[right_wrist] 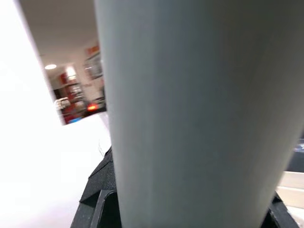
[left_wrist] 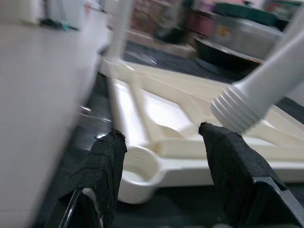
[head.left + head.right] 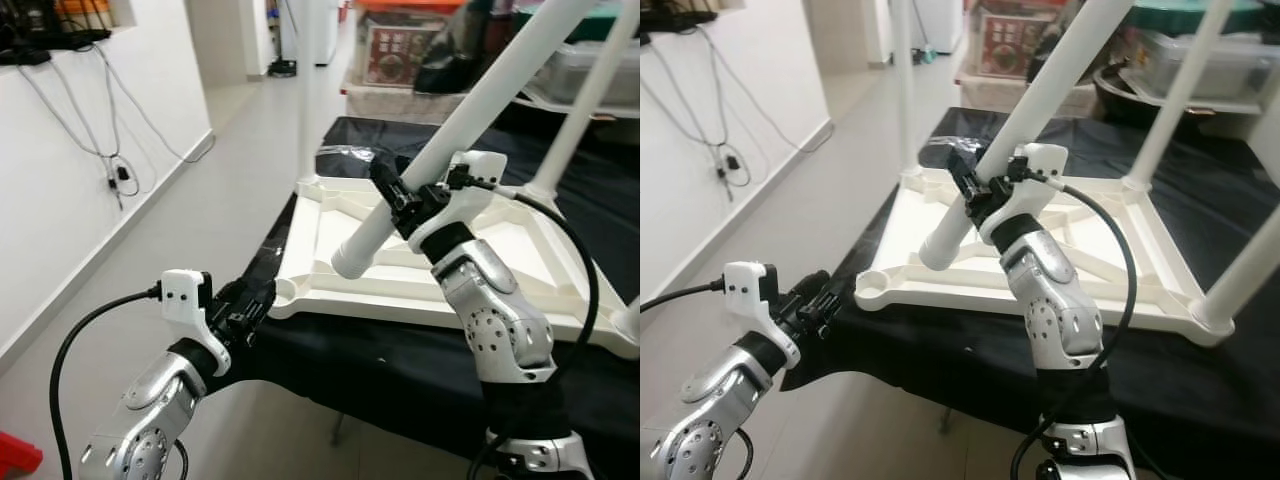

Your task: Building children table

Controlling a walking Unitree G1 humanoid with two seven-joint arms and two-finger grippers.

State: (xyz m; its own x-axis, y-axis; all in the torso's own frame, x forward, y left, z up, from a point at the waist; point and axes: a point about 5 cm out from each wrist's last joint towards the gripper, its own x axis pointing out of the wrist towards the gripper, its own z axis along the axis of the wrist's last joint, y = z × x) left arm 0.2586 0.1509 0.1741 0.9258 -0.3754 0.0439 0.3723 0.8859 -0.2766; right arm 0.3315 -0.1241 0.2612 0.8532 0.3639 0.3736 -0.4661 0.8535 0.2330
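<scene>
The white plastic tabletop (image 3: 520, 250) lies upside down on a black-covered table (image 3: 380, 370). White legs stand in three corners: far left (image 3: 308, 90), far right (image 3: 590, 100) and near right (image 3: 1250, 270). The near-left corner socket (image 3: 872, 284) is empty. My right gripper (image 3: 405, 200) is shut on a fourth white leg (image 3: 480, 100), held tilted above the tabletop. Its threaded end (image 3: 350, 262) points down and left, short of the empty socket. My left gripper (image 3: 250, 305) stands open at the table's edge, just outside that socket (image 2: 137, 171), holding nothing.
A white wall with hanging cables (image 3: 110, 150) runs along the left, with bare floor between it and the table. Boxes and bins (image 3: 400, 50) stand behind the table. A red object (image 3: 15, 455) lies on the floor at lower left.
</scene>
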